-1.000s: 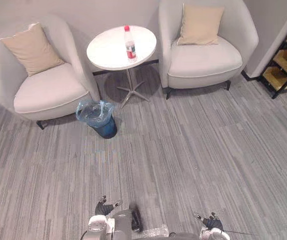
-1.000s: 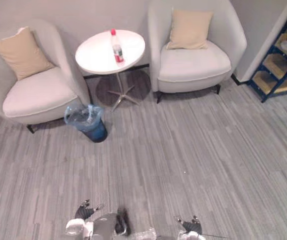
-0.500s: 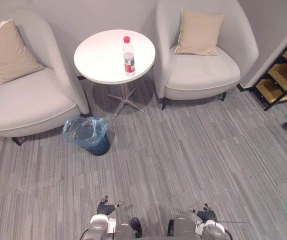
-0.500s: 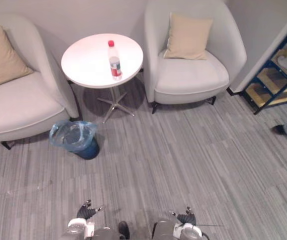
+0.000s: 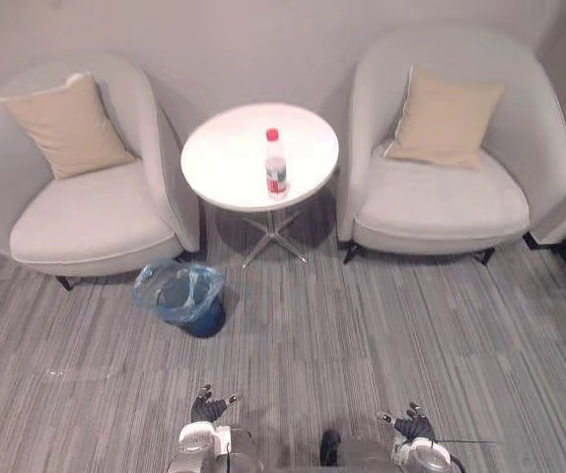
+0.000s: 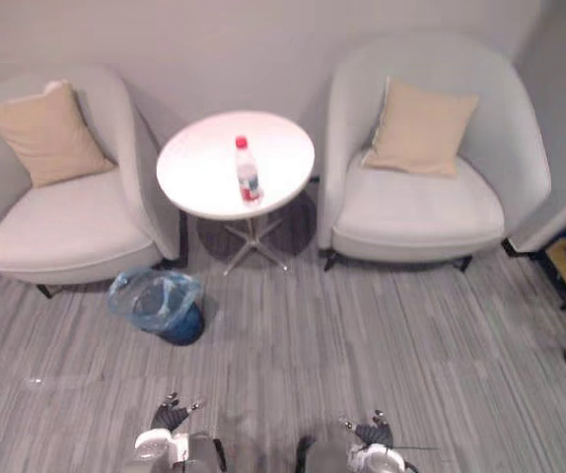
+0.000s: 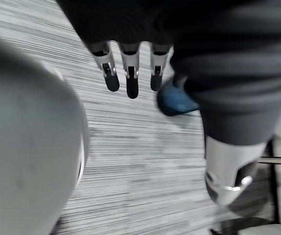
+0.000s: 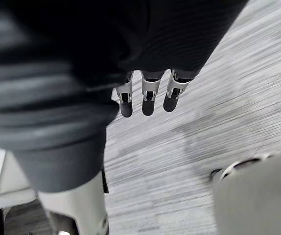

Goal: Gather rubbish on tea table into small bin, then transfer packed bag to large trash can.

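At the bottom edge of the head views, the left hand (image 5: 207, 406) is seen left of centre and the right hand (image 5: 413, 426) right of centre, both low over the grey striped floor (image 5: 362, 325). Seen from the wrist cameras, the fingers (image 7: 130, 73) of the left hand are held straight and slightly spread, and those of the right hand (image 8: 148, 95) likewise; nothing is held by either. Farther off, at centre left of the frame, the small bin (image 5: 182, 294) is found standing on the floor, lined with a pale blue bag, just in front of the left armchair (image 5: 86, 212) and near the foot of the tea table (image 5: 229, 158). The round white table is placed between the left armchair and the right armchair (image 5: 441, 202), against the wall. A clear bottle (image 5: 275, 165) with a red cap is set upright on the table, toward its right side, well apart from both hands. A tan cushion (image 5: 69, 126) is propped in each chair.
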